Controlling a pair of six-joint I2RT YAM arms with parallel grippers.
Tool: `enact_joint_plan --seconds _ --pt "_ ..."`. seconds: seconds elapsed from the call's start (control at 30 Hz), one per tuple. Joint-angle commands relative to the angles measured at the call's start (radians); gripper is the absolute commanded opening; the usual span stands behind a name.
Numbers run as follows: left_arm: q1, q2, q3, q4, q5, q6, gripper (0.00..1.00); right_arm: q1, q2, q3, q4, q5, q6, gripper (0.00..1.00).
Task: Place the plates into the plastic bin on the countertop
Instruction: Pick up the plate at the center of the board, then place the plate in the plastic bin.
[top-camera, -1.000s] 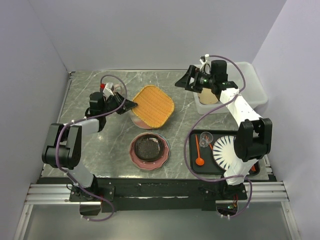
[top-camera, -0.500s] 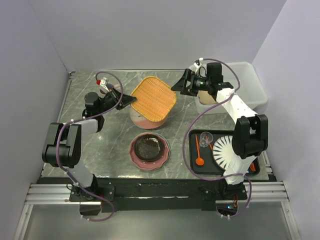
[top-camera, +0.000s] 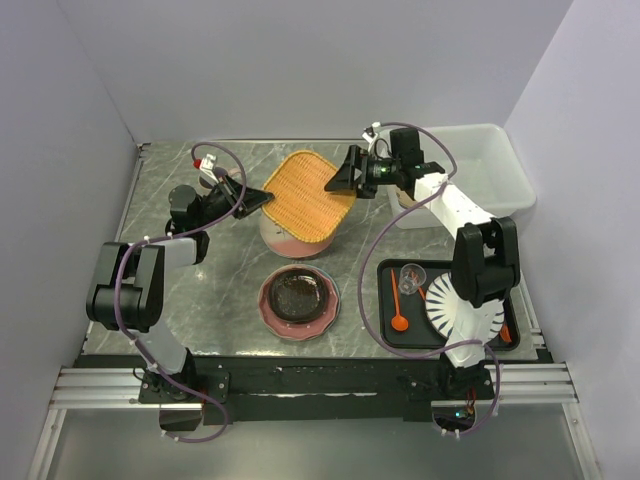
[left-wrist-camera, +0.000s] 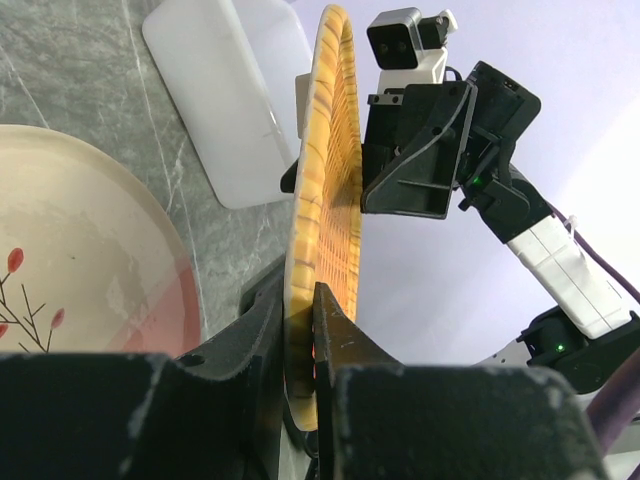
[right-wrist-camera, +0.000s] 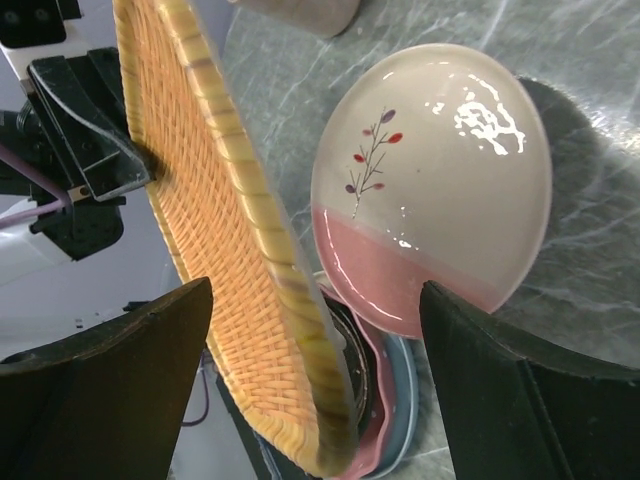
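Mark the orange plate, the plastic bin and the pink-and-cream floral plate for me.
orange plate (top-camera: 305, 200), top external view, on its woven centre.
plastic bin (top-camera: 485, 165), top external view, on its bare floor.
pink-and-cream floral plate (right-wrist-camera: 440, 170), right wrist view, on its cream half.

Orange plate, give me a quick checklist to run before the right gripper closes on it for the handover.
1. Left gripper clamped on the rim of the orange plate: ok.
2. Right gripper open wide enough for the rim: ok.
3. Opposite rim lying between the right fingers in the right wrist view: ok.
4. Rim seated deep enough between those fingers for a firm grip: cannot tell.
5. Orange plate lifted off the floral plate beneath it: ok.
6. Room in the plastic bin: cannot tell, its near end is partly hidden in the top view.
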Motion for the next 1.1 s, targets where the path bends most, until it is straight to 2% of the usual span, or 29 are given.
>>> enact_joint_plan --seconds 0.0,0.27,0.3,0.63,0.97,1.07 --pt "0.001 -0.022 0.013 0.105 0.02 -0.022 0.01 0.017 0.006 0.057 -0.008 -0.034 -0.023 0.84" --pt "0.001 -0.035 0.001 0.093 0.019 -0.009 0.01 0.025 0.031 0.072 -0.015 -0.058 -0.012 0.52" --pt "0.001 -0.038 -0.001 0.088 0.017 -0.006 0.01 0.026 0.032 0.072 -0.013 -0.063 -0.012 0.45" --pt "0.001 -0.074 -0.004 -0.002 -0.003 0.063 0.01 0.029 0.026 0.065 -0.021 -0.06 -0.012 0.0" --pt "0.001 -0.102 -0.004 -0.117 -0.033 0.142 0.01 0.032 0.014 0.051 -0.01 -0.047 -0.01 0.0" --pt "0.001 -0.098 0.002 -0.136 -0.033 0.161 0.1 0.032 0.015 0.057 -0.016 -0.047 -0.013 0.0"
